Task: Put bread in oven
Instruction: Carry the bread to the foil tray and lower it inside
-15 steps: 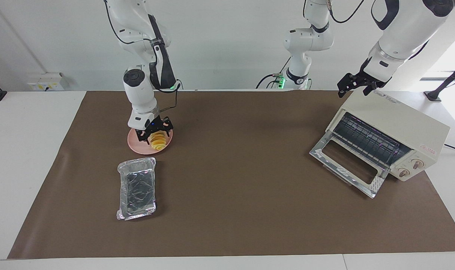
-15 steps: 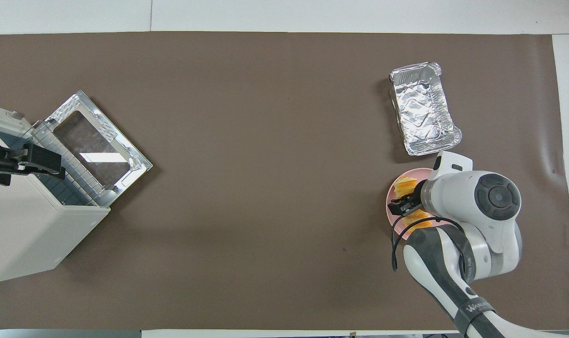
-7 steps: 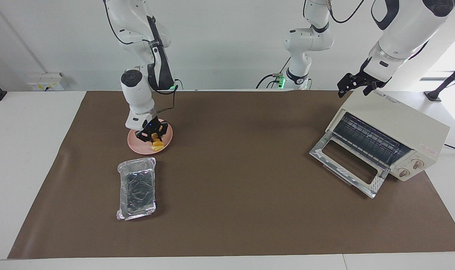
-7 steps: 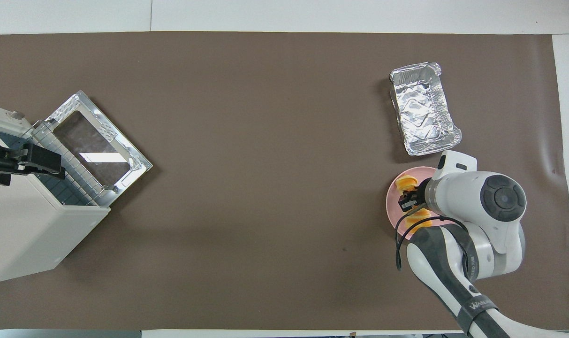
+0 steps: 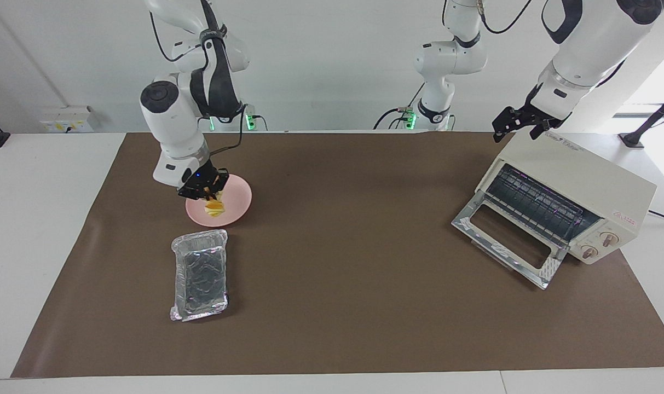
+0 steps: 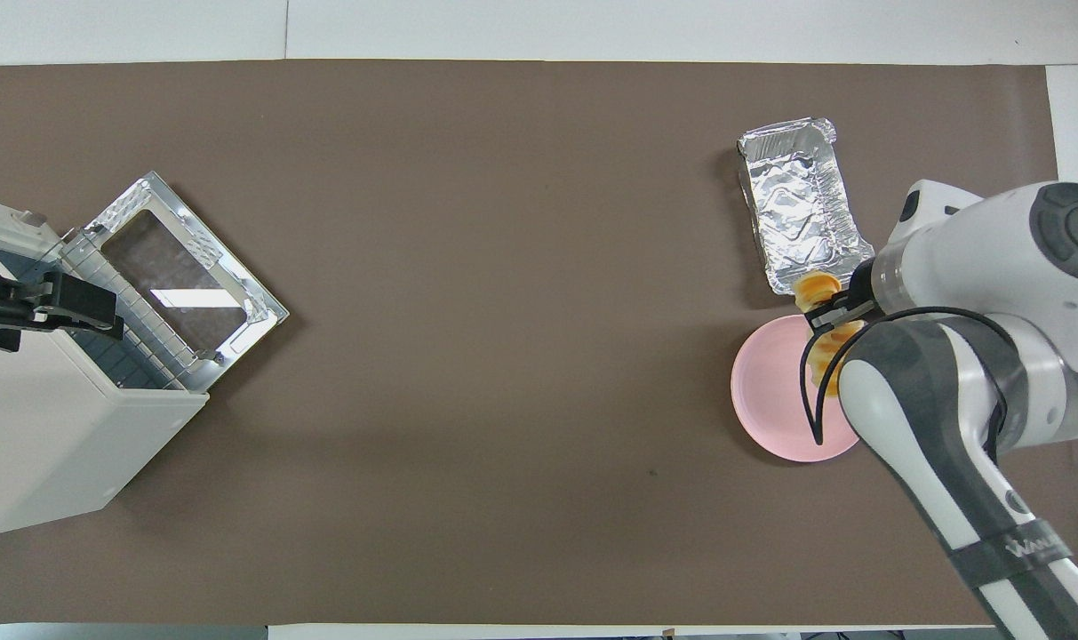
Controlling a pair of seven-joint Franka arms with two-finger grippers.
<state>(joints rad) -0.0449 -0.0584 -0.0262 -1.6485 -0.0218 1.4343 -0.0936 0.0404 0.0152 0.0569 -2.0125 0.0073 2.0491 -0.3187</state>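
Item: small ridged yellow-orange bread loaf (image 5: 215, 207), pinched between the fingers of the right gripper (image 5: 205, 190), which is pressed together on its upper part. The loaf hangs below the fingertips, lifted just clear of the round pink plate (image 5: 238, 198) directly under the gripper; from overhead it shows at the plate's edge toward the crinkled silver foil tray (image 6: 801, 204).

Item: foil tray, lying on the brown table mat (image 5: 342, 306), just beside the plate and farther from the robots than it. No contents visible.

Item: cream-white boxy toaster oven (image 5: 570, 194), well apart from the right gripper, at the left arm's end of the table. Metal-framed glass drop door (image 5: 508, 242) lies folded down flat in front of it; dark wire rack (image 5: 534, 209) exposed inside.

Item: left gripper (image 5: 519, 122), waiting over the oven's top corner nearest the robots. Fingers are open.

Step in hand, as judged: carrying the loaf off the plate toward the foil tray. The grip appears to sit high on the loaf, leaving most of it hanging, so a slow, level carry would limit swinging or slipping. Raise it enough to pass clear of the plate rim, then approach over the foil tray, low and square to it, and release only once the loaf rests in the tray. The left arm near the oven's top should be given room.
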